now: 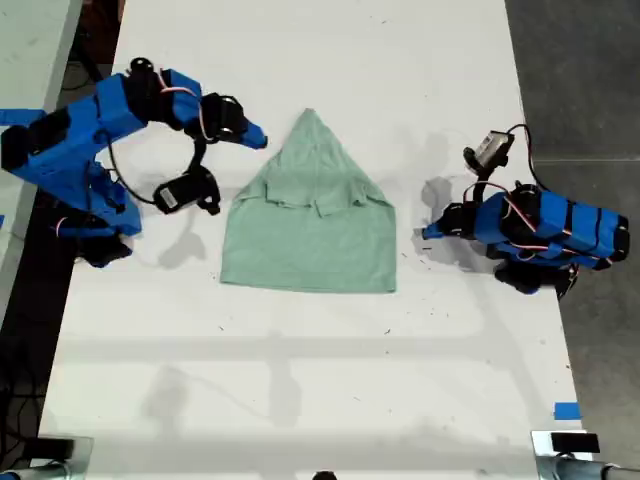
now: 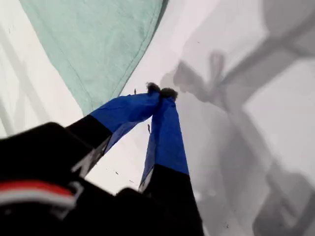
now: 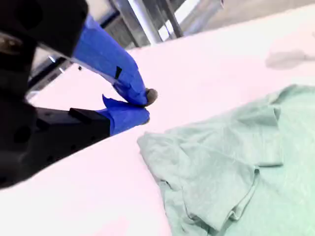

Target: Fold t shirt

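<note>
Closest up, my first gripper (image 2: 161, 91) has its tips pinched together on nothing, just off the t shirt (image 1: 310, 230) edge on the exterior view's right. T shirt lies flat mid table (image 1: 300, 380), sleeves tucked in, top end coming to a point. My second gripper (image 3: 146, 105) sits near that point, jaws narrow, also empty afaict. Imo next fold = point down toward the hem. Tips: open wide before dropping, grab all layers at the tip, lift low, drag slow so the tucked sleeves don't flop out, and keep the other claw clear.
</note>
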Robot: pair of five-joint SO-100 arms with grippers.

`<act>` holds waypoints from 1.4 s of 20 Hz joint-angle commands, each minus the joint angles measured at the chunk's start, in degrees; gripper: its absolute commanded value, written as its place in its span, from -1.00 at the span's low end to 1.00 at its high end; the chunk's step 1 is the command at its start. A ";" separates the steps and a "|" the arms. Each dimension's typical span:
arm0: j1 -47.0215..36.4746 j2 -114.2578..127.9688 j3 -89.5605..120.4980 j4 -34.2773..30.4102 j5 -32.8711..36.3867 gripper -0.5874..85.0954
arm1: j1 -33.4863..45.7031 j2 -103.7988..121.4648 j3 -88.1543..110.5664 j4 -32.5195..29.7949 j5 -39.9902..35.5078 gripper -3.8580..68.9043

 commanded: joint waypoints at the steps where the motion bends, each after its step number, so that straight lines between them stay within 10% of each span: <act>1: 5.45 36.04 33.84 -13.36 -5.10 -0.99 | -0.44 0.79 1.32 -0.09 0.00 -0.90; 4: 10.90 66.27 67.76 -23.73 -8.96 -0.99 | -0.26 0.79 1.41 -0.09 0.09 -0.90; 7: 8.96 78.40 83.06 -18.81 -9.23 -0.99 | -0.18 0.79 1.58 -0.35 0.18 -0.90; 28: 9.76 80.24 82.88 -17.31 -10.02 -0.99 | -0.18 0.79 1.67 -0.35 0.35 -0.90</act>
